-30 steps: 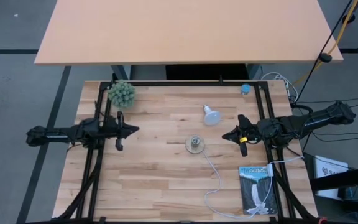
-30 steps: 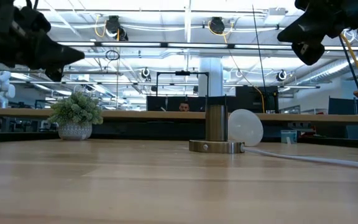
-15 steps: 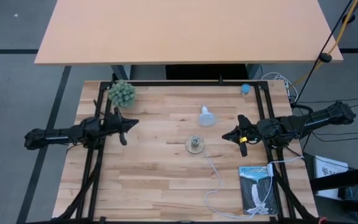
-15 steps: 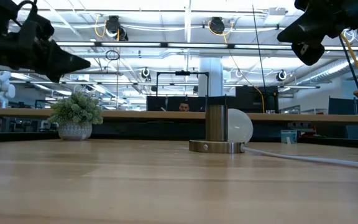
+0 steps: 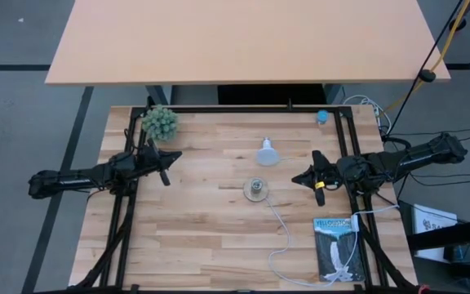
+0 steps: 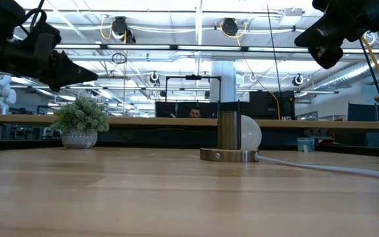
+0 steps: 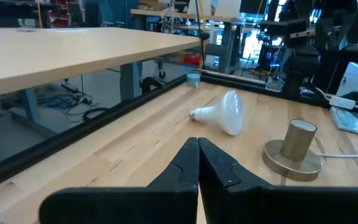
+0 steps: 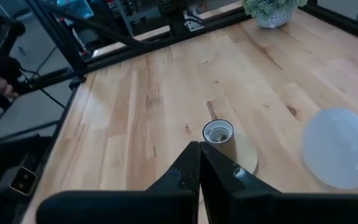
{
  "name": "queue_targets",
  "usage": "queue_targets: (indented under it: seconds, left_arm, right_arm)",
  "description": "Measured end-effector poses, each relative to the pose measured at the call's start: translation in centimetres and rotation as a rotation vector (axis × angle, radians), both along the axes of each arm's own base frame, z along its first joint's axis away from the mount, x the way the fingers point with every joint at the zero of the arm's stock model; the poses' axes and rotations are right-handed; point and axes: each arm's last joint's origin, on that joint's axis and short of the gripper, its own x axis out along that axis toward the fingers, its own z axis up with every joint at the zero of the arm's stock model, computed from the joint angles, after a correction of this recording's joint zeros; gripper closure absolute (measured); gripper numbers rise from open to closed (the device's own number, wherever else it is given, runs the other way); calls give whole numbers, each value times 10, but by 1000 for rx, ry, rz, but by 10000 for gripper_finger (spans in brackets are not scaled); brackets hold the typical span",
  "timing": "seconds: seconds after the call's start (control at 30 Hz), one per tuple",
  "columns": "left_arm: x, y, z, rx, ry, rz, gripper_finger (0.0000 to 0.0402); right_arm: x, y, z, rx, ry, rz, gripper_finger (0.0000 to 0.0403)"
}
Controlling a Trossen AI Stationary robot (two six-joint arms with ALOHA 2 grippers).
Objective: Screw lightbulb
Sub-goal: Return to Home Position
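Lightbulb point(image 5: 267, 153) lies on its side on the wooden table point(image 5: 194, 237), free of both grippers. It is just beside the socket disc point(image 5: 255, 189), at about 12 o'clock from it, with the screw base pointing toward 12. The two are close but apart. In the low view the bulb's globe point(image 6: 249, 133) shows just behind the socket's upright barrel point(image 6: 228, 131).

Left gripper point(image 5: 172, 156) is at the table's 9 o'clock edge, raised off the wood and clenched - its wrist view shows the fingers point(image 7: 185, 163) pressed flat together. Right gripper point(image 5: 297, 177) is at the 3 o'clock side, also raised, and its fingers point(image 8: 188, 167) are closed tight against each other.

A white cord point(image 5: 282, 237) runs from the socket toward 5 o'clock. There is a small potted plant point(image 5: 160, 122) at 11 o'clock, a small blue object point(image 5: 322, 117) at 1 o'clock, and a booklet point(image 5: 335, 247) at 4 o'clock.
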Motion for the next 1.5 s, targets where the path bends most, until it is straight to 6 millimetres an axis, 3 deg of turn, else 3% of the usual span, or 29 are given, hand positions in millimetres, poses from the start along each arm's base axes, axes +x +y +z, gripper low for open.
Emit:
queue_targets:
  seconds: [0.73,1.07,1.27,1.5]
  left_arm:
    - [0,0,0,0,-1,0,401]
    - [0,0,0,0,0,0,401]
    - [0,0,0,1,0,0,401]
    - [0,0,0,1,-1,0,401]
  right_arm:
    - [-1,-12,2,-373,7,97,403]
    - [-4,-13,1,-373,0,97,403]
    - [-25,-14,-10,-341,-106,130,403]
    - [-44,-17,-42,-312,-245,96,403]
